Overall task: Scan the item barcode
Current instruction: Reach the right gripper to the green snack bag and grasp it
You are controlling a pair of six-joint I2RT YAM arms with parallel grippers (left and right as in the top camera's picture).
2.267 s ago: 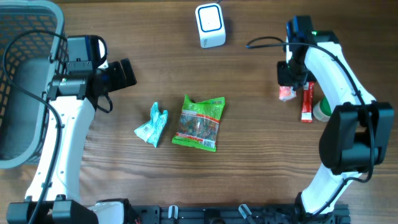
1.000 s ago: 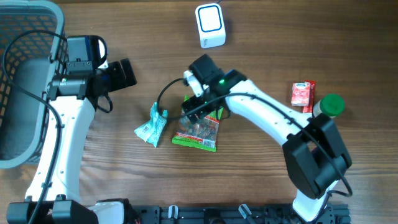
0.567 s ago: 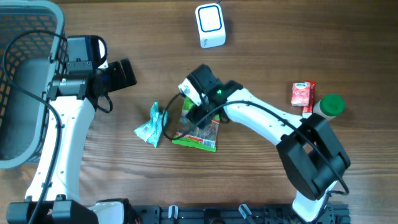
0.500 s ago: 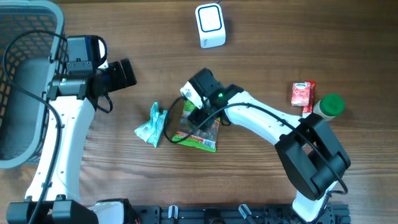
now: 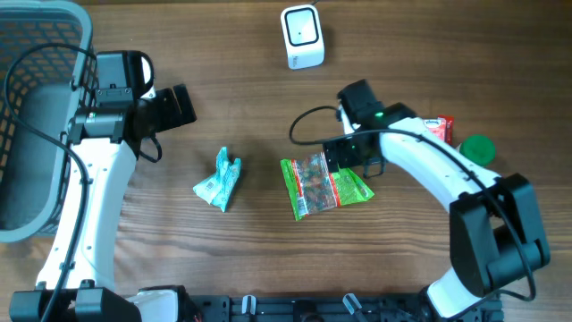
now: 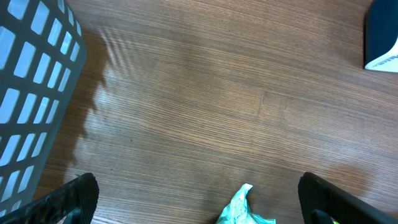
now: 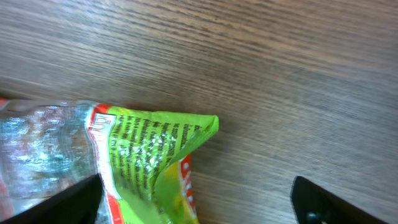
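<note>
A green snack bag (image 5: 323,183) lies flat on the table's middle, its clear window up. My right gripper (image 5: 345,159) hovers at the bag's upper right edge. In the right wrist view the bag's folded corner (image 7: 149,155) lies between the wide-apart jaws of the right gripper (image 7: 199,208), which stands open. A white barcode scanner (image 5: 302,36) stands at the far edge. My left gripper (image 5: 175,105) is open at the left, above a crumpled teal wrapper (image 5: 219,177). That wrapper's tip (image 6: 244,210) shows between the left gripper's (image 6: 199,214) fingers.
A grey basket (image 5: 27,116) fills the left edge, its mesh wall (image 6: 31,93) in the left wrist view. A red carton (image 5: 435,128) and a green-capped bottle (image 5: 478,148) stand at the right, behind my right arm. The scanner's corner (image 6: 382,37) shows top right in the left wrist view.
The right arm has swung back to the right from the table's middle. The green bag has shifted right with it and turned. The left arm has not moved.
</note>
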